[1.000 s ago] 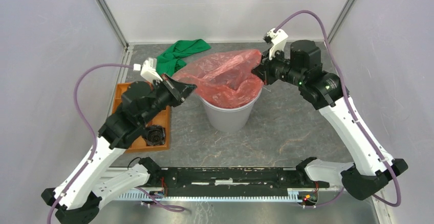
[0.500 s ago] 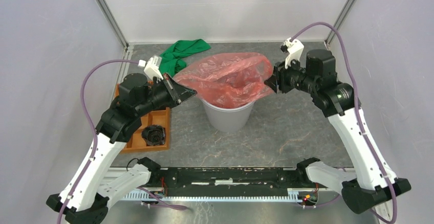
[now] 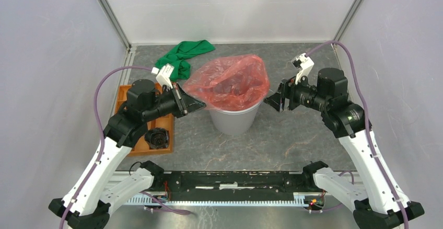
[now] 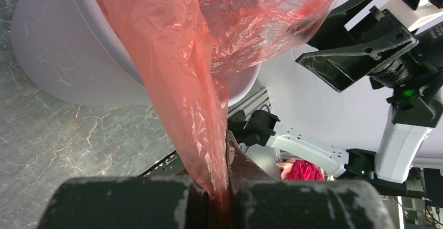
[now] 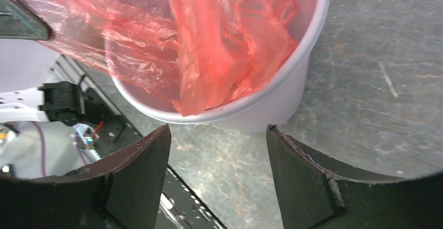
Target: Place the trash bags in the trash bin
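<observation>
Having let go and backed off within the last second, the right gripper [image 3: 275, 102] stood spread and empty, the trash bin [image 3: 234, 120] just ahead of it. The left gripper [image 3: 197, 103] pinched the red trash bag [image 3: 230, 80], which sagged from its tips into the bin, apparently only half seated.

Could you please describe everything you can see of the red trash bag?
The trash bag is thin, translucent red plastic, glossy and wrinkled. It sits crumpled partly inside the light-grey trash bin, billowing above the rim. One edge is stretched over the rim and pinched between the fingers of the left gripper. The right gripper stands open beside it, not touching.
</observation>
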Tool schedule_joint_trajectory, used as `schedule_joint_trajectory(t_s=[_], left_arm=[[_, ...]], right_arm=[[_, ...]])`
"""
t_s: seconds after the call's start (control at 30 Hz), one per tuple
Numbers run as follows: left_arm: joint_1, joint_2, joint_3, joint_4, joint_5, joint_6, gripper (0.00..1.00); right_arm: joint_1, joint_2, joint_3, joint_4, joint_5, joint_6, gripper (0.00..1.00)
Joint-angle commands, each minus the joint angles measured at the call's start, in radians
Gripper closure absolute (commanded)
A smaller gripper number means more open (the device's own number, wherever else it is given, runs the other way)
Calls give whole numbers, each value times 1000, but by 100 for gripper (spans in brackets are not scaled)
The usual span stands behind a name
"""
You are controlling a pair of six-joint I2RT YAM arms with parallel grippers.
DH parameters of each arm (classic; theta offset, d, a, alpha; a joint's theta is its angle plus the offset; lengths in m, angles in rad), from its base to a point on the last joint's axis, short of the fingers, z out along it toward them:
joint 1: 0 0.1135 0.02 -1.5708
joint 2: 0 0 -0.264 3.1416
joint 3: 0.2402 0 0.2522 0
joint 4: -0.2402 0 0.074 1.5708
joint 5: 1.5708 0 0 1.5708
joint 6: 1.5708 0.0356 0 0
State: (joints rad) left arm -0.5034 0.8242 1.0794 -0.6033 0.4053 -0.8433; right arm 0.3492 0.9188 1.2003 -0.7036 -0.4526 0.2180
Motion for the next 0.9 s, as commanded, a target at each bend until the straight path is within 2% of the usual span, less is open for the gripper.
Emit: schedule_joint_trajectory(t_s=[0.0,0.13,0.2,0.5,0.6,0.67,0.77,0.87], left_arm=[[6,-13,15,48,47,30,98],[5,-22,22,49,51,25,98],[6,-29,23,53,52,21,98],[5,-49,24,77,68,-1,98],[6,-54,18,96,76,-14,98],[6,-53,22,104,79,-18,98],[6,-51,22,107,82,-19,98],[6,-54,21,103,82,-16,98]], right_arm=[[1,-47,-69,166,-96,178,28],[8,-88,-190,372,-174,362,41],[16,-99,-222,424,-166,408,47],[84,-66,-263,490,-80,452,47],[125,-59,-267,486,-11,440,63],[135,-62,-279,486,26,431,67],[144,-56,-280,455,78,413,68],[149,-55,-277,438,96,392,59]])
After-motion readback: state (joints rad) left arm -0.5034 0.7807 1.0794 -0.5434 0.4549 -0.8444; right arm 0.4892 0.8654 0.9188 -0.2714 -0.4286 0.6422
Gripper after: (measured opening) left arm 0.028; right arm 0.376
